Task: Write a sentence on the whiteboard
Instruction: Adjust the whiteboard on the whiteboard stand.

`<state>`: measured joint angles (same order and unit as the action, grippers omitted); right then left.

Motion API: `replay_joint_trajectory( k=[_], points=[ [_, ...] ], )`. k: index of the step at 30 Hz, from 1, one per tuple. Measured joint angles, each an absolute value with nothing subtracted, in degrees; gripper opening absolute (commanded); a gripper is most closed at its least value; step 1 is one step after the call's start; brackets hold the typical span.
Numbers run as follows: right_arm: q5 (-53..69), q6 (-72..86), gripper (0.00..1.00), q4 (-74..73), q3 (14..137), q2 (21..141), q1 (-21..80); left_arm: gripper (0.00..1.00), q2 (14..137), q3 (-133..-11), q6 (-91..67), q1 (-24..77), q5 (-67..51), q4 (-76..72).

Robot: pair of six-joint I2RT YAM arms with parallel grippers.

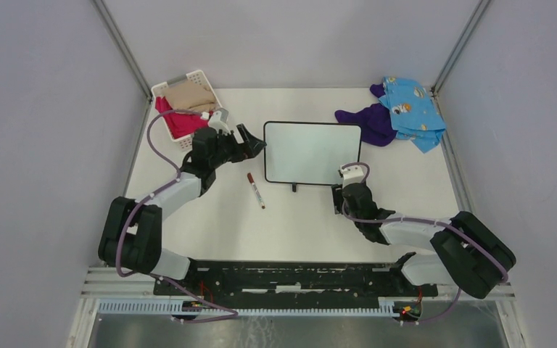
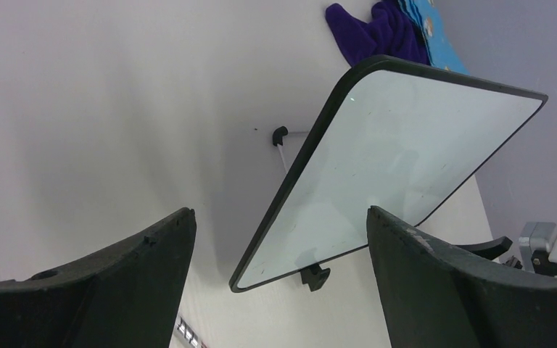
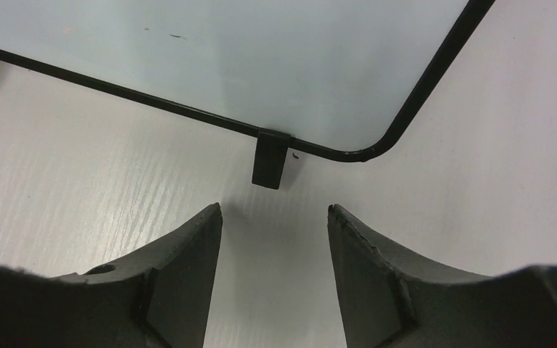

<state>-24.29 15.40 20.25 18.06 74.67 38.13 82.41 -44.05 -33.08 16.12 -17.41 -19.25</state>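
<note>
The whiteboard [image 1: 312, 151] stands at a slant in the middle of the table with a blank surface; no sentence shows on it. It also shows in the left wrist view [image 2: 399, 159] and the right wrist view [image 3: 246, 58]. My left gripper [image 1: 255, 143] is open and empty just off the board's left edge, with that edge seen between its fingers [image 2: 280, 212]. My right gripper [image 1: 347, 176] is open and empty just in front of the board's near right corner, its fingertips near a black foot [image 3: 270, 159] of the board [image 3: 274, 207]. A marker [image 1: 255, 190] with a red cap lies on the table left of the board.
A white basket [image 1: 204, 77] with pink and tan cloths stands at the back left. A purple cloth [image 1: 370, 119] and a blue patterned cloth [image 1: 410, 109] lie at the back right, the purple one touching the board's far right corner. Walls enclose the table.
</note>
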Motion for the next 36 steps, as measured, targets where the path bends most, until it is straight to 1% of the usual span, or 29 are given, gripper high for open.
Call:
replay_joint_trajectory(
  k=[4, 18, 22, 36],
  points=[
    [-24.56, 15.35, 0.58, 20.58, 18.15, 75.4, 38.13, 0.84, 85.25, -43.51, -33.1, 16.03, -19.05, -22.22],
    [-24.73, 15.27, 0.56, 21.85, 19.81, 78.0, 38.13, 0.79, 92.12, -42.06, -34.87, 15.88, -24.43, -29.32],
    [-25.02, 15.38, 0.54, 22.11, 20.49, 78.5, 38.13, 0.75, 93.41, -42.06, -34.94, 16.23, -25.82, -30.33],
    [-25.63, 15.4, 0.47, 22.22, 20.8, 78.72, 38.13, 0.69, 94.91, -42.06, -34.92, 19.51, -27.57, -30.61]
  ],
)
